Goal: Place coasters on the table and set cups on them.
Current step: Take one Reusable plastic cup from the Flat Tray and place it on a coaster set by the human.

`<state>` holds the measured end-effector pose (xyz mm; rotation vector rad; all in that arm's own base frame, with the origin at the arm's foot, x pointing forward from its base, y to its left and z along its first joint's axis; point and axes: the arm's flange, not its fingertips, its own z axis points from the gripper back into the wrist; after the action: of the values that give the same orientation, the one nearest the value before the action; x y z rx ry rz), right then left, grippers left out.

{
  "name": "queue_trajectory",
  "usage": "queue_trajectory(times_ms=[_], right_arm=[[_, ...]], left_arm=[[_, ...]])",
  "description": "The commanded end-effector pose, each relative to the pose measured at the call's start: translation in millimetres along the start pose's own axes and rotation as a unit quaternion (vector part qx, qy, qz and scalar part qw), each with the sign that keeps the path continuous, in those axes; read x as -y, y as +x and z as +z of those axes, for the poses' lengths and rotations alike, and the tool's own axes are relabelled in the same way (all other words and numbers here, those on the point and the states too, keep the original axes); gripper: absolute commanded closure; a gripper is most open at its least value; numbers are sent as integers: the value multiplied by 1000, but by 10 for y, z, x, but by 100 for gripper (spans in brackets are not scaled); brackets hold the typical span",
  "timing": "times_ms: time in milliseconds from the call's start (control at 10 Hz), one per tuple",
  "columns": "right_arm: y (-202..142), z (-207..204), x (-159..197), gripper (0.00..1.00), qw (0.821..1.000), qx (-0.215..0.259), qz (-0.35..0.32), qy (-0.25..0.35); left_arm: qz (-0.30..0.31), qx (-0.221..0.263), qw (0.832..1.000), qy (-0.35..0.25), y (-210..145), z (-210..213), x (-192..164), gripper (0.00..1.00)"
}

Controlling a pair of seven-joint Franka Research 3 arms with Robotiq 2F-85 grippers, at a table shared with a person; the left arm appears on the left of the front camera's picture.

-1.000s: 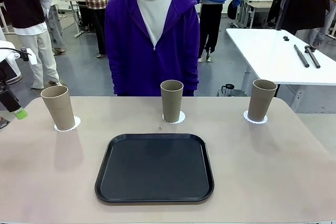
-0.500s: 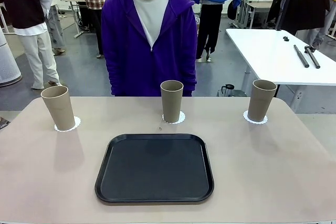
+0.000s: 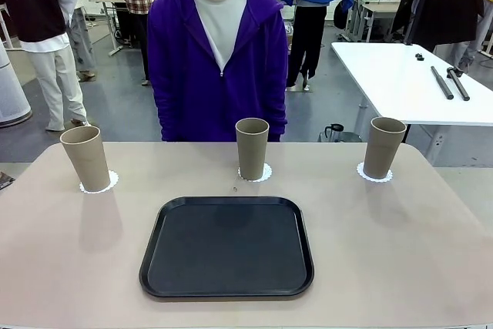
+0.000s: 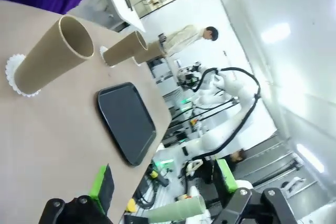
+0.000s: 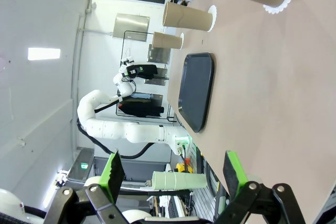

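Three tall tapered tan-brown tumblers stand upright on the large beige-tan desk (image 3: pixel 400 244), each set on a small round white lacy paper coaster. Taking the black rectangular tray (image 3: pixel 227 246) as landmark: the middle tumbler (image 3: pixel 252 148) and its coaster (image 3: pixel 265 174) stand just beyond the tray's far edge; the left tumbler (image 3: pixel 85 158) on its coaster (image 3: pixel 108 183) stands beyond the tray's far left corner, well apart from it; the right tumbler (image 3: pixel 384 146) on its coaster (image 3: pixel 362 172) stands beyond the far right corner, also well apart. A person in a purple zip jacket (image 3: pixel 216 59) stands behind the desk, past the middle tumbler. The left gripper (image 4: pixel 164 184) is held released and nearly level, green pads spread apart, off to the tray's left. The right gripper (image 5: pixel 175 174) is likewise released, pads spread.
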<state>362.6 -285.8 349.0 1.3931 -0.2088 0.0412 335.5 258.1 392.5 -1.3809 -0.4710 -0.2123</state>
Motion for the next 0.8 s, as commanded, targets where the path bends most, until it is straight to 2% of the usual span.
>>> queue_trajectory(times_ms=[0,200,700], right_arm=[[-6,-7,-28,0,1000,-2,-4,2],[-6,-7,-28,0,1000,-2,-4,2],[-6,-7,-28,0,1000,-2,-4,2]], left_arm=[[19,-7,1000,-5,40,226,-152,0],[56,15,998,14,113,323,-232,0],[84,12,995,58,116,398,-367,0]])
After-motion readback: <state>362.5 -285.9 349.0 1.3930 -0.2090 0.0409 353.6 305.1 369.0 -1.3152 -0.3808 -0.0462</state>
